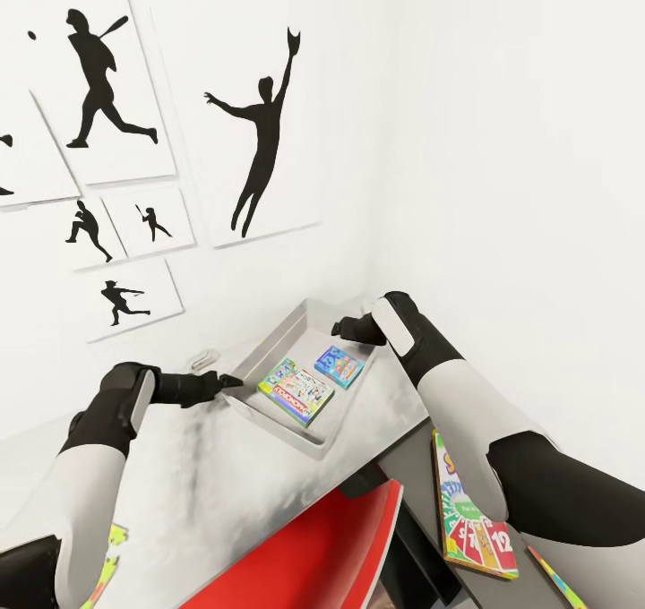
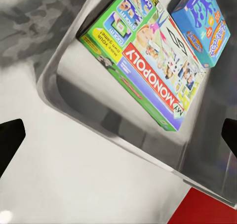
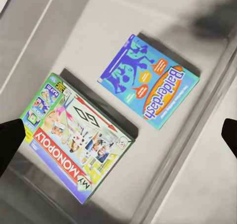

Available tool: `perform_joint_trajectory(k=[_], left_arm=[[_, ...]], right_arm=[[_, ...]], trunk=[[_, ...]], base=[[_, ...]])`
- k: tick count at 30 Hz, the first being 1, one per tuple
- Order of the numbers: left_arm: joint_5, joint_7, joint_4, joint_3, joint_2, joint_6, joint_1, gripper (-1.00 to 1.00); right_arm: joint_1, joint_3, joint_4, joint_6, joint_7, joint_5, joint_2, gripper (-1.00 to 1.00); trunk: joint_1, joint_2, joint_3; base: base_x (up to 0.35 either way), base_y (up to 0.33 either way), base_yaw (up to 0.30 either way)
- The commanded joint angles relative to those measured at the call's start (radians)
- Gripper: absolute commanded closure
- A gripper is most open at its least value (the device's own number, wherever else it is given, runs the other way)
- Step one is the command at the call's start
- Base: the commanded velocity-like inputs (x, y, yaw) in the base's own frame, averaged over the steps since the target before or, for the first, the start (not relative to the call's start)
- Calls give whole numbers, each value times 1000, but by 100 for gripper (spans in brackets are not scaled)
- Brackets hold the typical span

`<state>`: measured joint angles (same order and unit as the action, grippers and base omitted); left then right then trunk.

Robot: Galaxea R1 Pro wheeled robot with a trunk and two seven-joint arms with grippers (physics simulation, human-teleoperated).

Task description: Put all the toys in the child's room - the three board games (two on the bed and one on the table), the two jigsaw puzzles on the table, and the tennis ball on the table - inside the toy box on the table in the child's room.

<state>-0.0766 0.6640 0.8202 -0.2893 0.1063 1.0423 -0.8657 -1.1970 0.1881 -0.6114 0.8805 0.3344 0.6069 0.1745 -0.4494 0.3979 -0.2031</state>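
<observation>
White walls with baseball silhouettes; toy box (image 1: 269,345) holds two board games, Skip-Bo box (image 1: 475,524) waits at right; both grippers open, empty.

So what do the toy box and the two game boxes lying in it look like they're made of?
Toy box: looks like smooth grey plastic or metal; soft sheen and blurred reflections on its sloped walls leave it open. Monopoly box and blue Balderdash box: apparently printed cardboard, with sharp folded edges and glossy colour artwork on the lids.
</observation>
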Motion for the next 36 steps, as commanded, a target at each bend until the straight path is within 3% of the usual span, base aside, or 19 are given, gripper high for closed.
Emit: perform_joint_trajectory(k=[1, 18, 28, 36], left_arm=[[-8, 8, 1, -6, 0, 5, -1, -100], [-8, 6, 1, -22, 0, 5, -1, -100], [-8, 6, 1, -22, 0, 5, -1, -100], [-8, 6, 0, -22, 0, 5, -1, -100]], right_arm=[[-1, 2, -1, 2, 10, 10, 0, -100], [-1, 2, -7, 1, 12, 4, 0, -100], [-1, 3, -118, 50, 24, -3, 0, -100], [-1, 1, -131, 62, 57, -1, 0, -100]], trunk=[[-1, 2, -2], [-1, 2, -2], [-1, 2, -2], [-1, 2, -2]], base=[[0, 0, 0], [0, 0, 0], [0, 0, 0], [0, 0, 0]])
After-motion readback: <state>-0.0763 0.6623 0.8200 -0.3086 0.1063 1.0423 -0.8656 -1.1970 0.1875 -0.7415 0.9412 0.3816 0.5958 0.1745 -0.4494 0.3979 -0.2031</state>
